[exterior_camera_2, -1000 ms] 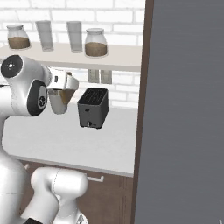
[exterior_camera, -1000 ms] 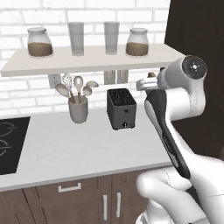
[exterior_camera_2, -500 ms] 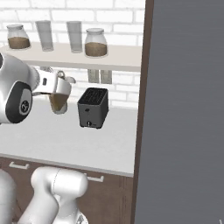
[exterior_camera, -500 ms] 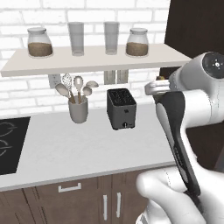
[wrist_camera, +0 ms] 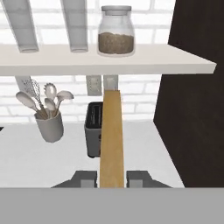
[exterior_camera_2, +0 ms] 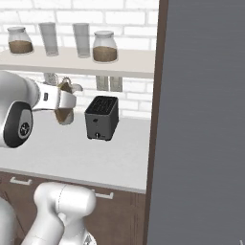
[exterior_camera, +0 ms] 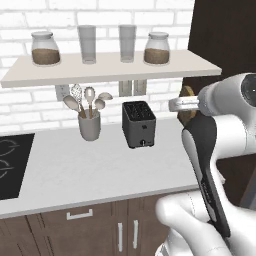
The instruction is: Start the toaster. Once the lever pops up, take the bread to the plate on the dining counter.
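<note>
1 bread (wrist_camera: 111,140) slice clamped edge-on in closed pincer (wrist_camera: 112,178), in front of toaster (exterior_camera: 138,123); no legible writing.

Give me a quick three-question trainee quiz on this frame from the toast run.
1. True or false: the bread is clamped edge-on in the hand.
2. What stands left of the toaster on the counter? A) utensil cup B) kettle C) bowl
3. Fill in: the shelf carries two jars and two empty ____.

Key: 1 true; 2 A, the utensil cup; 3 glasses.
</note>
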Robot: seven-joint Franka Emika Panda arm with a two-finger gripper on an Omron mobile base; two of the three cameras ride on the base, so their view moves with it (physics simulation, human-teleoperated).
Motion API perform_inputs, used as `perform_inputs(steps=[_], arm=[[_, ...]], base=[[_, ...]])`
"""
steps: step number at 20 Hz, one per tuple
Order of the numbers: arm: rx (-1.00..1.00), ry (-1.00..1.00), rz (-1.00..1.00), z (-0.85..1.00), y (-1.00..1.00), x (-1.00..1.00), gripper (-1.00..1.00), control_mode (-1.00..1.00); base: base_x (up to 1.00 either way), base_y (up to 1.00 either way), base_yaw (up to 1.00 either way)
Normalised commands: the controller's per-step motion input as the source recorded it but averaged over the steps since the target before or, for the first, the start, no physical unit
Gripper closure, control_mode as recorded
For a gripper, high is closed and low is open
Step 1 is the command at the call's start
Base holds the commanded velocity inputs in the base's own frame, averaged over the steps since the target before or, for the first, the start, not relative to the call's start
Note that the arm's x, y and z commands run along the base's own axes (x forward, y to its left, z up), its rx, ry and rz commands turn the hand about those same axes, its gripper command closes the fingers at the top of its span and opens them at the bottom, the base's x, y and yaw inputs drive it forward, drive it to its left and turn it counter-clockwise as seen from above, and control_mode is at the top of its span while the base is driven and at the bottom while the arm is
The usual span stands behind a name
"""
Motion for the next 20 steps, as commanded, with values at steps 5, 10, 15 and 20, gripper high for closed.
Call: perform_inputs(steps=[5, 10, 15, 20], arm=[[0.0, 0.0, 0.0, 0.0, 0.0, 0.52, 1.0, -1.0], [0.0, 0.0, 0.0, 0.0, 0.0, 0.24, 1.0, -1.0], [0.0, 0.0, 0.0, 0.0, 0.0, -0.05, 1.0, 1.0], [0.0, 0.0, 0.0, 0.0, 0.0, 0.0, 1.0, 1.0]], base=[[0.0, 0.0, 0.0], [0.0, 0.0, 0.0], [-0.12, 0.0, 0.01], [-0.97, 0.0, 0.39]])
